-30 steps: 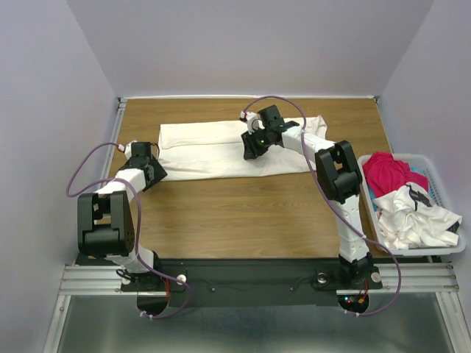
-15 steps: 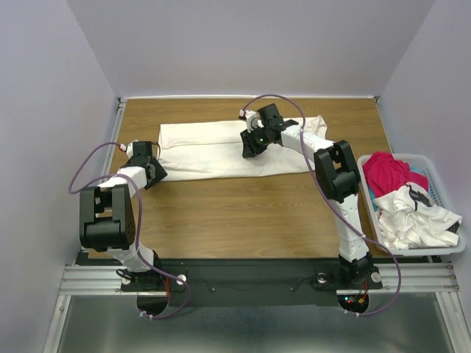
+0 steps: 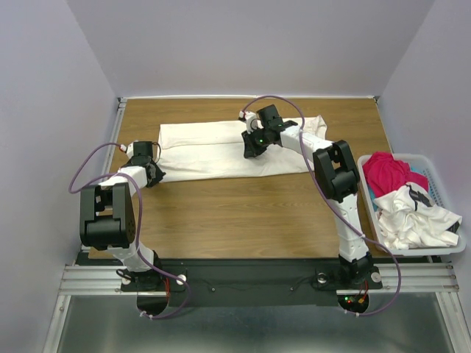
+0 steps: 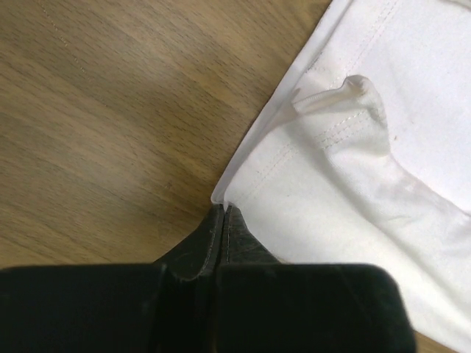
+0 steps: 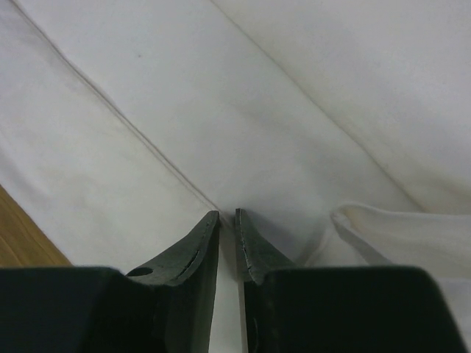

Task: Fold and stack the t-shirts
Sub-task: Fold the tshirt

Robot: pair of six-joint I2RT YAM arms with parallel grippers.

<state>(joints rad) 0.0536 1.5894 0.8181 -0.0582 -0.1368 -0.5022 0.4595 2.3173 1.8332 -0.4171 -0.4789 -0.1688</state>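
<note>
My left pincer (image 4: 223, 210) is shut, its tips pinching the near-left hem corner of the off-white tee (image 3: 213, 151), which lies across the far half of the bench (image 3: 243, 213) as a long band. My right pincer (image 5: 227, 215) sits on the middle of that tee, its fingers pressed almost together with a thin ridge of cloth at a crease caught between them. The red tee (image 3: 386, 170) and the marked tee (image 3: 412, 217) lie crumpled in the basket (image 3: 441, 251) at the bench's right edge.
</note>
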